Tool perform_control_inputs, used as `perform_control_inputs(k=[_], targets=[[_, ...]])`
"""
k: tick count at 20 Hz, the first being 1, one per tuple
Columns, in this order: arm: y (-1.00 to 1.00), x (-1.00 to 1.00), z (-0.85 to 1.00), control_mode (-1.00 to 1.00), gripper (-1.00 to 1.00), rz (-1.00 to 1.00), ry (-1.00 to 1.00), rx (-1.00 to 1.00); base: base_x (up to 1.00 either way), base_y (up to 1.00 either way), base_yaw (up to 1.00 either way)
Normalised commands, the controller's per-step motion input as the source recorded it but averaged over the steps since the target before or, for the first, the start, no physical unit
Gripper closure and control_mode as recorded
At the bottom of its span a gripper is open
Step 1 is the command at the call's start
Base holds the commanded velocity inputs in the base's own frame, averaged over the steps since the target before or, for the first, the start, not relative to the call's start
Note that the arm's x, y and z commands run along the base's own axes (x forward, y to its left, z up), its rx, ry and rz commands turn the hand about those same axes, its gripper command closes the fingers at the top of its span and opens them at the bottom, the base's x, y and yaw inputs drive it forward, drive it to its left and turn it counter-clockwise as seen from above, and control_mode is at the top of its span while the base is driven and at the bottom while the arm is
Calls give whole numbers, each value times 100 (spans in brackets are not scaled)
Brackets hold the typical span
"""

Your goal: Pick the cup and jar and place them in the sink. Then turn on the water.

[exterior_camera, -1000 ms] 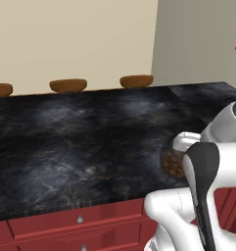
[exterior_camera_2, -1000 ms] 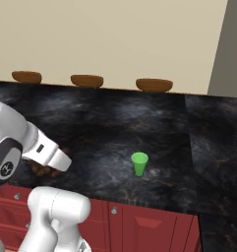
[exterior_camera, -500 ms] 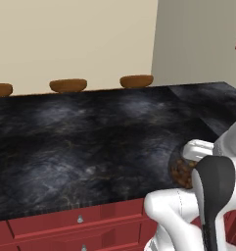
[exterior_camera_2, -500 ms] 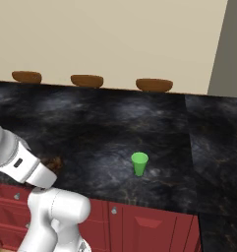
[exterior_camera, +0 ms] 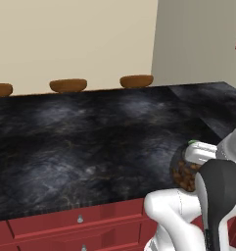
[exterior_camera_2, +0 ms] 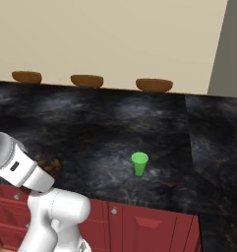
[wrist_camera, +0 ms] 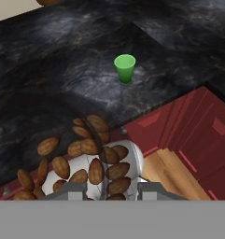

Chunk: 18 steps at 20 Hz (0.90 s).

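I judge the jar [wrist_camera: 81, 163], clear glass packed with brown nuts, to be rigid, smooth-walled, fairly heavy and breakable, best taken across its round body rather than at the rim. My end effector [wrist_camera: 111, 189] stands partly apart with both fingertips [wrist_camera: 69, 190] set either side of the jar's wall, so I read it as clamped on the jar, which sits raised at the front edge of the dark marble table [exterior_camera: 90, 142], above the red drawers [wrist_camera: 188, 135]. The green cup [exterior_camera_2: 139, 163], light and stiff, stands upright on the table, well apart from the jar.
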Motion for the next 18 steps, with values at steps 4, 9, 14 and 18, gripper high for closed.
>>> perform_control_inputs(k=[4,9,14,18], targets=[[0,0,0,100,100,0,0,0,-11,0,0],[0,0,0,100,100,0,0,0,-69,0,-1],[0,0,0,100,100,0,0,0,-89,0,-4],[0,0,0,100,100,0,0,0,-62,4,-6]])
